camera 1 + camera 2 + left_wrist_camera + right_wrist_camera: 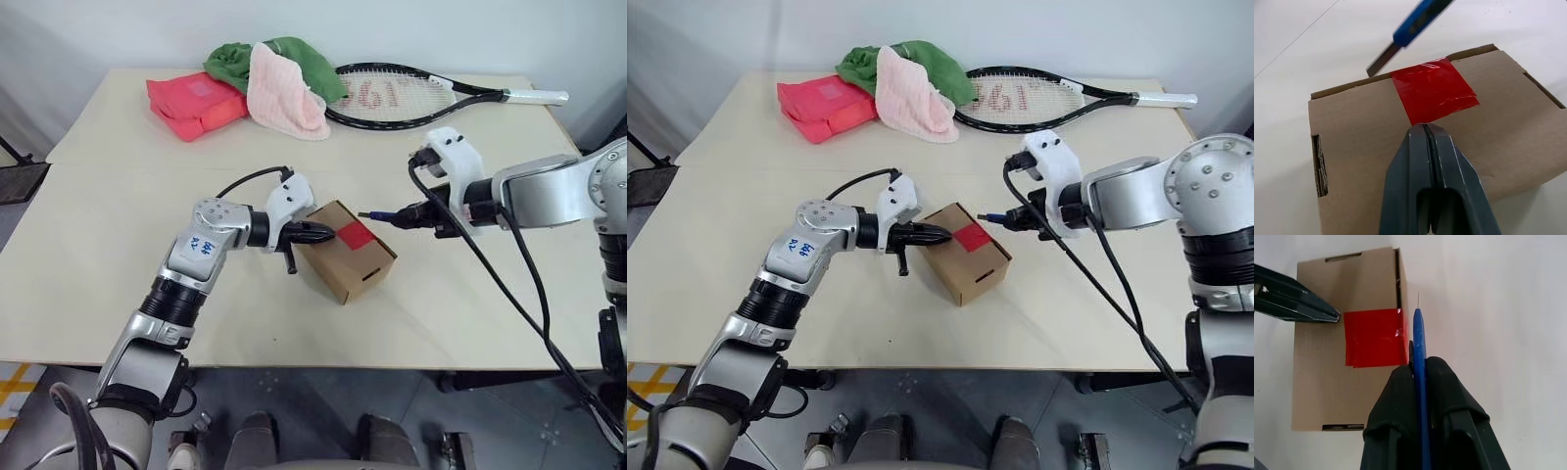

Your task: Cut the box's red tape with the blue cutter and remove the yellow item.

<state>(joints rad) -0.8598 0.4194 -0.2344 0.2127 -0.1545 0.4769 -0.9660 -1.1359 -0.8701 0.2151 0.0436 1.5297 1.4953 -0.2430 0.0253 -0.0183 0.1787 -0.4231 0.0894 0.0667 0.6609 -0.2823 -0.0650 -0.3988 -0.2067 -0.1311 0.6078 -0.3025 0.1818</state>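
Note:
The brown box (345,257) stands in the middle of the table, with a red tape (356,235) patch across its top seam. My left gripper (323,233) is shut and empty, and its tips (1423,128) lie on the box's top at the tape's near edge. My right gripper (1419,364) is shut on the blue cutter (1419,345). The cutter's blade (1382,61) points at the box's far top edge, just off the tape (1374,337). The yellow item is hidden.
At the table's back lie a black tennis racket (411,96), a red-pink package (194,104), and pink (282,93) and green (235,61) cloths. A black cable (509,284) hangs from my right wrist over the table's right front.

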